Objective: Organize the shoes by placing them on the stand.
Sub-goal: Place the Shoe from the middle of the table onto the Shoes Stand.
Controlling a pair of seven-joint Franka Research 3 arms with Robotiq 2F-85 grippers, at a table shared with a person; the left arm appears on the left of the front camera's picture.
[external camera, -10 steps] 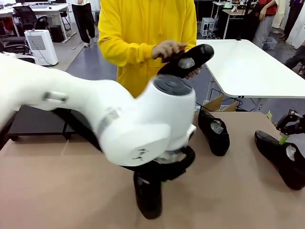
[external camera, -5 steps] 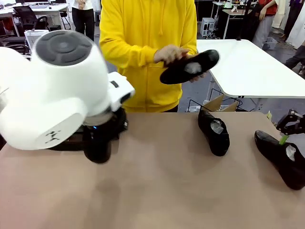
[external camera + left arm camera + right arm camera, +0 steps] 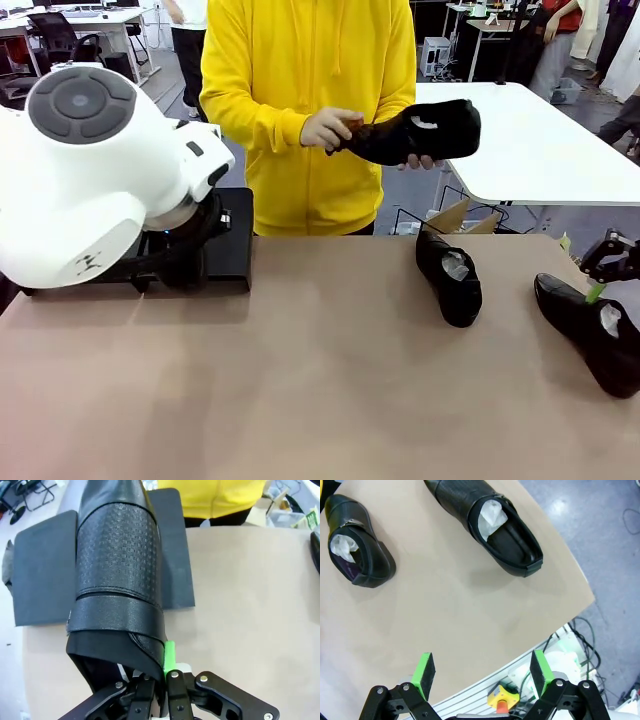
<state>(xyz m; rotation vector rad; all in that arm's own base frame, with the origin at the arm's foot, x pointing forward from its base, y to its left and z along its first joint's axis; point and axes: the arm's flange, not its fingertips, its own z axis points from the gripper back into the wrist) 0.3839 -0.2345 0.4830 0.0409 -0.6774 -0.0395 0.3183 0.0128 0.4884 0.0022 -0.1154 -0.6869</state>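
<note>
**Shoe held over the stand**

Left gripper [image 3: 164, 669] clamps the heel rim of one shoe [image 3: 117, 580], which extends over the stand [image 3: 42, 575]. Right gripper [image 3: 482, 670] gapes above the table [image 3: 445, 630] edge. Two shoes [image 3: 450, 275] [image 3: 590, 335] lie on the table; the person's hands [image 3: 330, 128] hold a fourth shoe [image 3: 430, 130].

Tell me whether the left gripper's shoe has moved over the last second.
Yes. The held shoe went left and away from the robot, from near the middle shoe to over the stand.

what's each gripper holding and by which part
The left gripper is shut on a shoe, pinching the rim of its opening at the heel end. The right gripper is open and holds nothing.
</note>
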